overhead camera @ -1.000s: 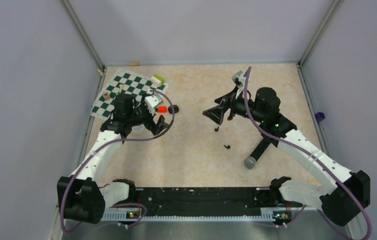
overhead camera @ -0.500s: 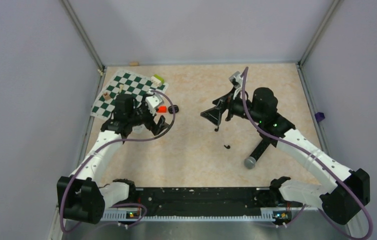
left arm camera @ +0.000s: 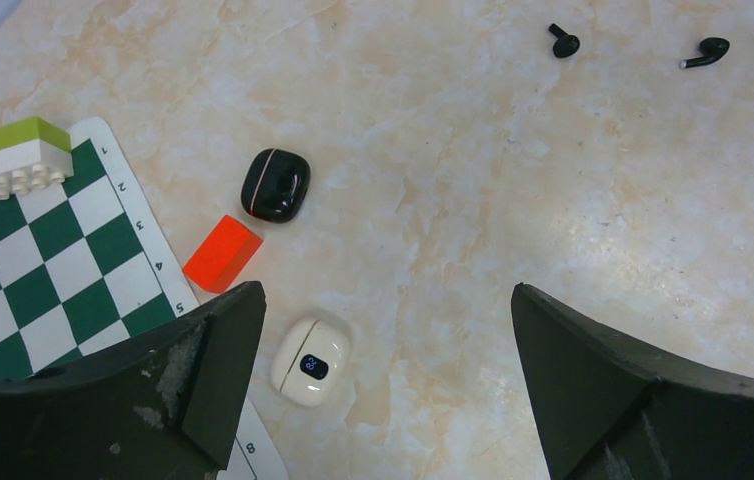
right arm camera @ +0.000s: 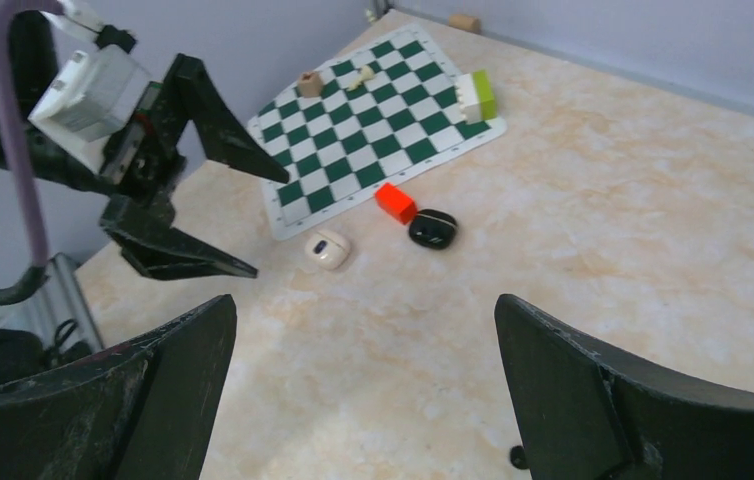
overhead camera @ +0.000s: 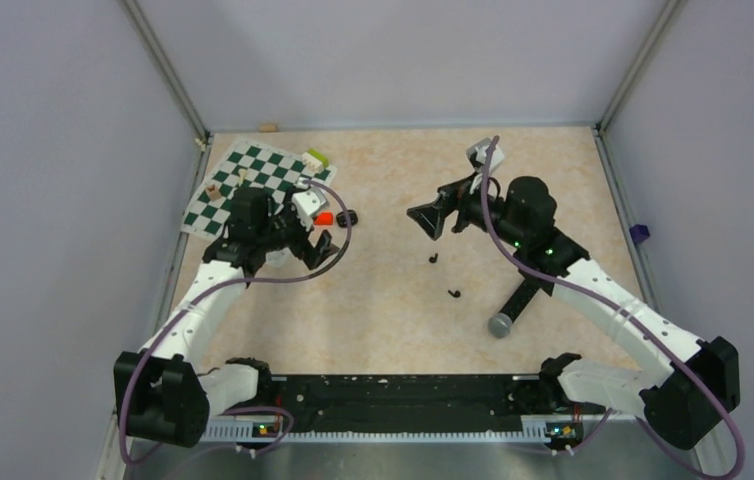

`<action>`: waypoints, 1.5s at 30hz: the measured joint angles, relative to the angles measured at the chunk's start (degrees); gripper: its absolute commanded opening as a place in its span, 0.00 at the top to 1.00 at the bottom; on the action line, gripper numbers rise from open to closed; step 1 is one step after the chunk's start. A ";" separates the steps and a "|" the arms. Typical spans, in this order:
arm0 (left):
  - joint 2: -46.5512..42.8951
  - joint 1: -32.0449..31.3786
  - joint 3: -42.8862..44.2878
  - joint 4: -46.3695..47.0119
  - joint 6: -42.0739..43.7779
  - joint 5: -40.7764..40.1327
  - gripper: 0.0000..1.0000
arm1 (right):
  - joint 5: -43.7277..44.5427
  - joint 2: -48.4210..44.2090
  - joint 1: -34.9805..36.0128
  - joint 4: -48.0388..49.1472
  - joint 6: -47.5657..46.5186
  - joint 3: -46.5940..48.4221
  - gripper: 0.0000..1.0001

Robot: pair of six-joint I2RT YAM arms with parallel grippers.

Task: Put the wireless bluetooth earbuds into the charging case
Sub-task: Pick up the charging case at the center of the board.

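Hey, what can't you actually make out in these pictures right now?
- Earbuds: top view, too small to tell their facing.
- Case: lid shut, inside hidden in every view.
- Microphone: top view, far end under the right arm.
- Right wrist view: dark speck near the bottom edge, too small to name.

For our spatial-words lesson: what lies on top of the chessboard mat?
A green-and-white block sits on one corner of the chessboard mat; a small brown piece and a cream piece lie near another edge. The left arm hides part of it from above.
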 measured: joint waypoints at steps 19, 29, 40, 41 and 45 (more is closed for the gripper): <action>17.73 -11.34 13.57 -5.40 7.43 -6.97 0.01 | -11.80 -3.34 -14.62 13.77 -8.68 -12.76 0.04; 34.67 -13.22 25.24 -14.36 11.34 -15.72 0.01 | -16.63 -5.99 -16.52 17.73 -8.90 -13.51 0.06; 41.57 -12.98 32.37 -16.61 15.04 -22.10 0.01 | -18.88 -5.75 -16.52 18.08 -9.40 -13.88 0.06; 42.62 -12.85 33.16 -16.61 15.37 -22.49 0.01 | -18.95 -5.66 -16.52 18.08 -9.44 -13.88 0.06; 46.49 -11.91 35.87 -17.27 16.33 -23.32 0.01 | -19.17 -5.55 -16.52 18.05 -9.68 -13.88 0.06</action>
